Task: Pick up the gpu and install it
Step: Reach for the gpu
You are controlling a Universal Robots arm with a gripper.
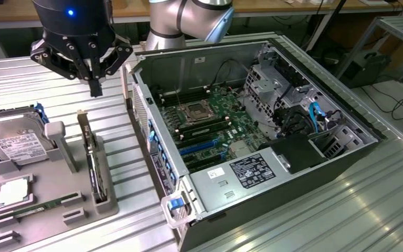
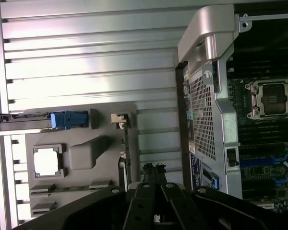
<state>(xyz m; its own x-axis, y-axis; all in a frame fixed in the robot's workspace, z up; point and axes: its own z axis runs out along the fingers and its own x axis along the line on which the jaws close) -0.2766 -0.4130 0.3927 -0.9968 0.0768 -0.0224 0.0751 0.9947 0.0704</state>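
A robot arm's end effector (image 1: 96, 90) hangs above a slatted metal table (image 1: 369, 210), its fingers clenched together on nothing. Below it and nearer the camera, the gpu (image 1: 93, 163) stands on edge in a slot of a grey holder (image 1: 48, 181), with its pale bracket at the end closest to the end effector. The holder also carries a silver hard drive (image 1: 9, 142), a processor chip (image 1: 12, 193) and a thin green memory stick (image 1: 37, 207). Toward the exterior view's right lies an open computer case (image 1: 142, 100) with its motherboard (image 1: 209, 121) exposed. In the wrist view the gpu (image 2: 126, 158) appears as a thin edge near the fingers. Likely risks: clenched fingers lowered here would strike the card's top edge instead of straddling it; an off-centre grip on so thin a card could tilt it or jam it in the slot; the nearby case wall could be clipped
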